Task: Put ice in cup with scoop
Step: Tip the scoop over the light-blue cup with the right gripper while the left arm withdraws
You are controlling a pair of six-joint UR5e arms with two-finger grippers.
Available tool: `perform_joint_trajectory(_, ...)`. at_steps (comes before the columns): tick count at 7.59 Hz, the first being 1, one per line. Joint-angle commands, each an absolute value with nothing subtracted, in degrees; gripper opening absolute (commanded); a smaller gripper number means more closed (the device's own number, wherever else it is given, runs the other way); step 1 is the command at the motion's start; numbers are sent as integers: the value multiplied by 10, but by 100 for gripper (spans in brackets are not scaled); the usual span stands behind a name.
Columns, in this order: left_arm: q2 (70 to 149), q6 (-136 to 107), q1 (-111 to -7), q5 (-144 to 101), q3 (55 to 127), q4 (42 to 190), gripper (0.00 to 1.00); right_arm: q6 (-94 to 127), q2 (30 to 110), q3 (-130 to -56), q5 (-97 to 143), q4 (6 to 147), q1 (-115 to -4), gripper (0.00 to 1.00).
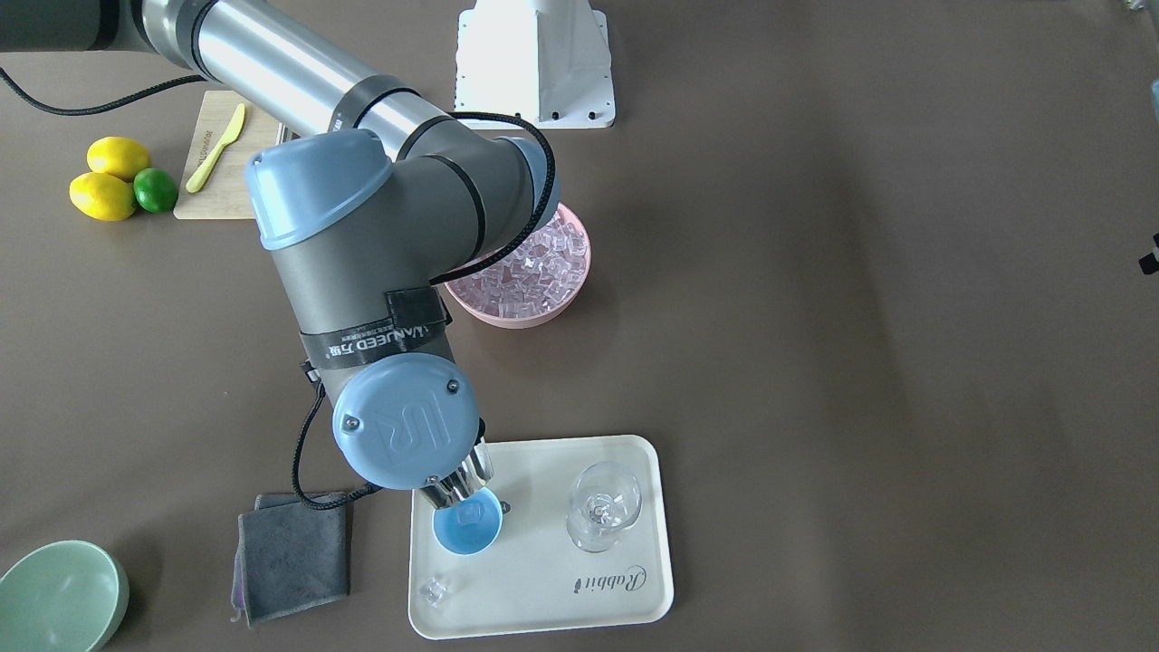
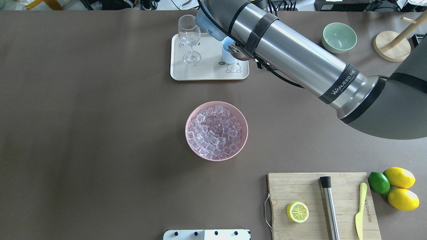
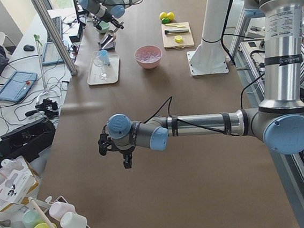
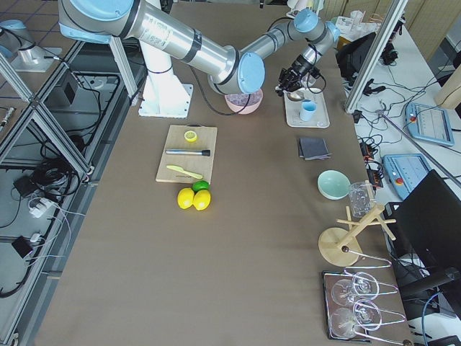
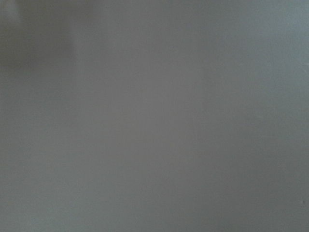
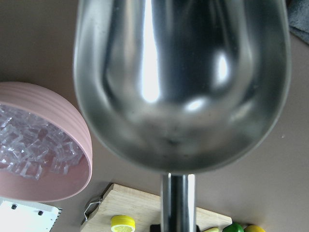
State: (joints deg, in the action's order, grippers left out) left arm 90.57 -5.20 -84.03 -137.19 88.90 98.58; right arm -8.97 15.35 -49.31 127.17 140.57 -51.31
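The matte brown table (image 2: 83, 116) carries a cream, round-cornered plastic tray (image 1: 543, 580) and a ribbed pink bowl (image 2: 245, 131) heaped with the ice (image 2: 215, 131), small glassy cubes. The right gripper (image 4: 293, 78) is clamped on the straight rod handle of the shiny steel scoop (image 1: 453, 487). The scoop's deep polished trough tips over the rim of the small light-blue round cup (image 1: 467, 534), which stands on the tray. One clear cube (image 1: 470, 514) lies inside the cup, and another cube (image 1: 433, 590) lies loose on the tray. The left gripper (image 3: 114, 146) hangs over the table well apart from the tray; its jaws are wide apart.
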Motion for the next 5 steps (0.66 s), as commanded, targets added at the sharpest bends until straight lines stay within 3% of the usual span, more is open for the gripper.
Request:
perform_joint_trajectory(1, 918, 100, -894, -1332, 933, 846, 98, -90, 161, -509, 1267, 1405, -509, 0)
perform_joint_trajectory(4, 908, 99, -907, -1301, 928, 844, 98, -89, 172, -556, 1260, 1438, -519, 0)
perform_joint_trajectory(5, 908, 98, -906, -1301, 925, 844, 98, -77, 230, -678, 1266, 1472, -533, 0)
